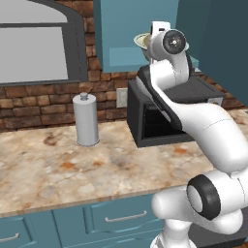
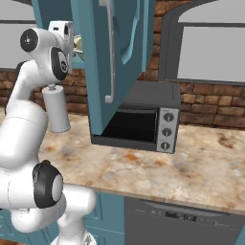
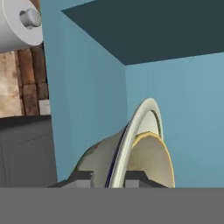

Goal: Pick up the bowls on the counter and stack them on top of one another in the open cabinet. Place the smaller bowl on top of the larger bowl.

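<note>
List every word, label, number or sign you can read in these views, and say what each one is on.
No text can be read in any view.
Toaster oven: three knobs beside the door, no legible marks around them.
Panel under the counter: small marks along its dark top strip, too small and blurred to read.
Grey canister: plain, no label.
Cabinet, larger bowl and smaller bowl: no writing.

No legible text, label, brand, number or sign appears anywhere. The three round knobs on the black toaster oven [image 2: 143, 119] carry no readable marks, and the panel markings on the dark dishwasher front [image 2: 184, 217] are too small to read.
</note>
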